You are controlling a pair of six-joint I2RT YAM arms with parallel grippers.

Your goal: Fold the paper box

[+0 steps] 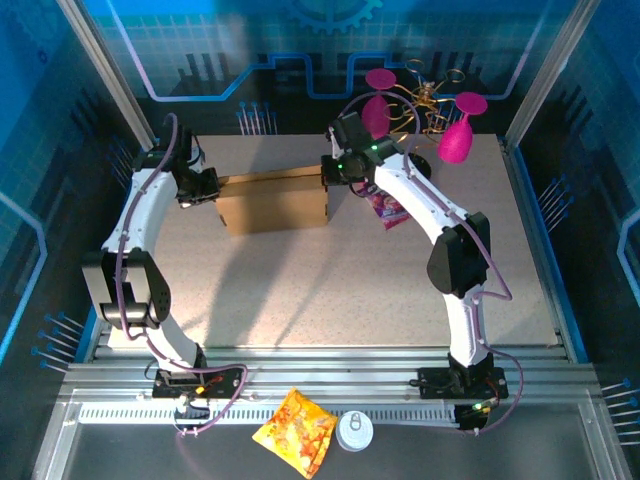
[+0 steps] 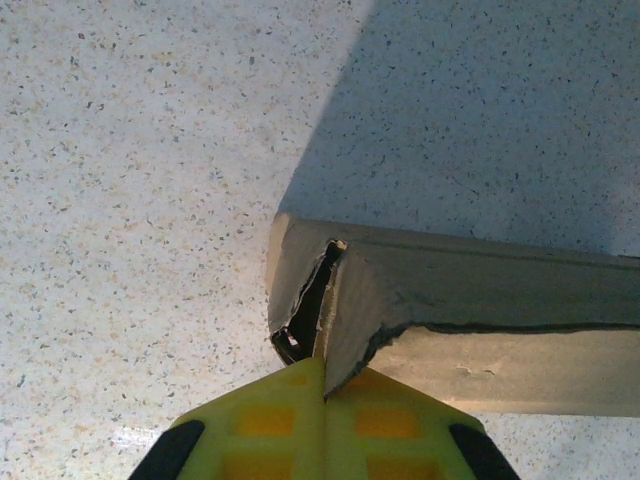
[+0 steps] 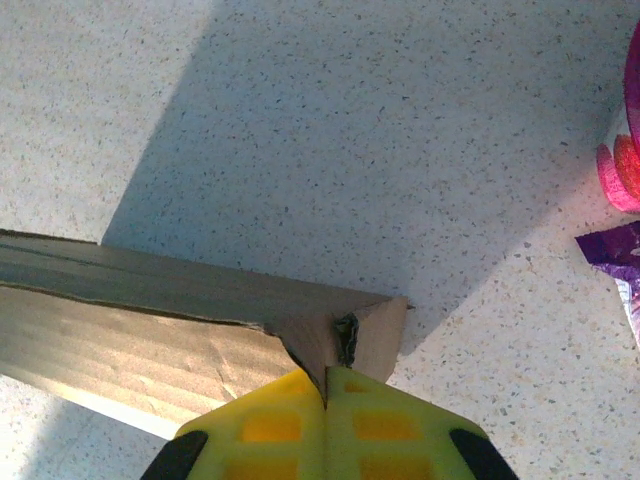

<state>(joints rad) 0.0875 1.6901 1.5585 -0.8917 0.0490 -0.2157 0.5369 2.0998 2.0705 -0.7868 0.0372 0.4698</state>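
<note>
Two claws, both clamped. The left claw (image 2: 323, 378) has its yellow fingers (image 2: 265, 420) pressed together on a torn corner flap of the paper box (image 2: 480, 300). The right claw (image 3: 325, 385) pinches a corner tab at the box's other end in the same way.

Nearest the two arm bases, on the metal rail (image 1: 120, 412), lie one orange-yellow snack packet (image 1: 295, 430) and one round white lid-like disc (image 1: 354, 432), just beside each other. Beyond the bases comes the speckled table (image 1: 330, 290). The single brown box sits on its far half, left of centre, with a long side facing the bases and one claw at each end. Just right of the right arm's wrist lies one purple packet (image 1: 388, 210), partly hidden by the arm. Farthest back are two magenta goblets (image 1: 460, 135), with one tangle of gold wire (image 1: 425, 95) between them.
</note>
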